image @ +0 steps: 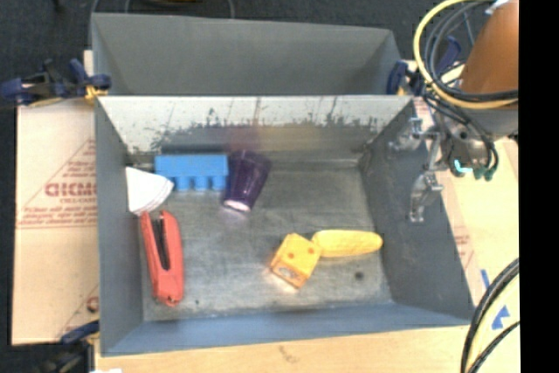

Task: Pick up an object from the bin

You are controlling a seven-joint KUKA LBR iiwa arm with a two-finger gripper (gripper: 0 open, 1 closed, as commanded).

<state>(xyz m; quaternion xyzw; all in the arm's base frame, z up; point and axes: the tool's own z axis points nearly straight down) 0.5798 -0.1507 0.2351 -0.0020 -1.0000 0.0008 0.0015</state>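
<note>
Grey metal bin [262, 57] | gripper [421, 192] over right wall, opening: cannot tell | nearest: yellow banana-shaped toy [348, 243] low-left of it, against orange holed block [294, 260] | farther left: purple cup [244, 181], blue block [190, 170], red tool [163, 256]

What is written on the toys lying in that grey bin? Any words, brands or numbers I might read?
No text can be read on any of them.
Blue plastic block: plain, no print.
Purple plastic cup: no label seen.
White cone-shaped piece: blank.
Red flat tool with a black slot: no marking seen.
Orange block: small dark spots only, no figures.
Yellow corn-shaped toy: blank.
</note>
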